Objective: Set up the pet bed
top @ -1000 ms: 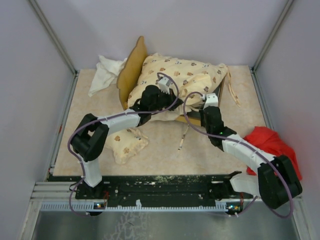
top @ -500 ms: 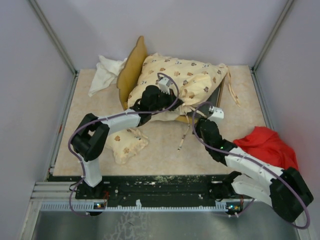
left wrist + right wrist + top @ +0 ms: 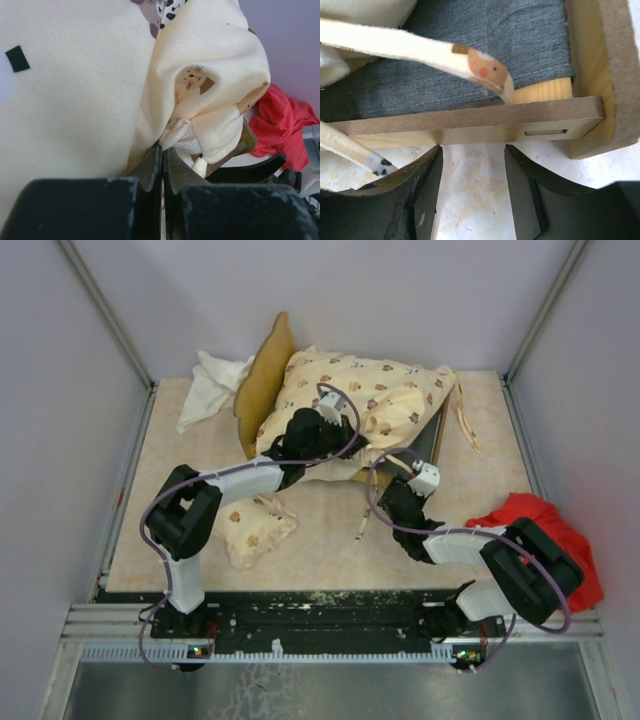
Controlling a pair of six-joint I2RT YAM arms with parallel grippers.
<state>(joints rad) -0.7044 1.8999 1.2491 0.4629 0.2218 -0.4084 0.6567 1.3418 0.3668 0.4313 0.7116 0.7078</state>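
The pet bed's light wooden frame has its wavy headboard (image 3: 264, 380) at the left, and the cream animal-print cushion (image 3: 375, 400) lies heaped on it. My left gripper (image 3: 322, 434) is shut on the cushion's near edge; in the left wrist view the left gripper (image 3: 162, 150) has bunched fabric (image 3: 200, 100) rising from its tips. The small matching pillow (image 3: 255, 527) lies on the table by the left arm. My right gripper (image 3: 393, 488) stands open, with nothing in it. In the right wrist view the right gripper (image 3: 472, 148) faces the bed's side rail (image 3: 470, 122) and dark grey base (image 3: 485, 45).
A white cloth (image 3: 210, 387) lies crumpled behind the headboard at the back left. The red cloth (image 3: 548, 530) sits at the right, beside my right arm. Cushion tie straps (image 3: 420, 45) hang over the rail, and one strap (image 3: 365, 520) trails onto the table.
My right gripper has opened and drawn back from the bed towards the near edge, its arm folding in. The left arm and cushion have stayed put.
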